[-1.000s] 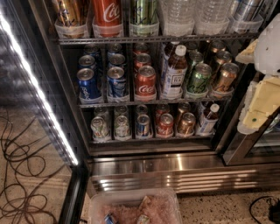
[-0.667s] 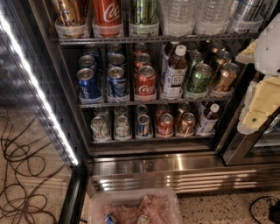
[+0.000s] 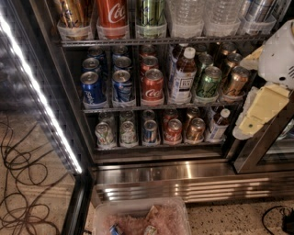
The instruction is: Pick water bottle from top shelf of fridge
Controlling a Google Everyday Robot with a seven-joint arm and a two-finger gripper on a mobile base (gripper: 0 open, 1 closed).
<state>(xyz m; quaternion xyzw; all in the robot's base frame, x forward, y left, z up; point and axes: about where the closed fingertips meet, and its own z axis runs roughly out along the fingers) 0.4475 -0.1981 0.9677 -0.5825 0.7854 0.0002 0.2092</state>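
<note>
The fridge [image 3: 183, 173] stands open, with a dark inside and wire racks. On the top shelf [image 3: 115, 42], two clear ribbed water bottles [image 3: 186, 14] [image 3: 225, 13] stand right of centre in clear holders. Their caps are cut off by the picture's top edge. A gold can, a red cola can [image 3: 111, 13] and a green can stand to their left. My gripper [image 3: 245, 97], white with pale yellow fingers [image 3: 262, 108], is at the right edge. It is level with the middle shelf, below and to the right of the water bottles. It is open and holds nothing.
The middle shelf holds blue, red and green cans and a brown-drink bottle [image 3: 183, 73] with a white cap. The lower shelf holds shorter cans. The glass door with its bright light strip [image 3: 41, 98] is at left. Cables [image 3: 23, 183] lie on the floor. A clear bin [image 3: 142, 218] sits below.
</note>
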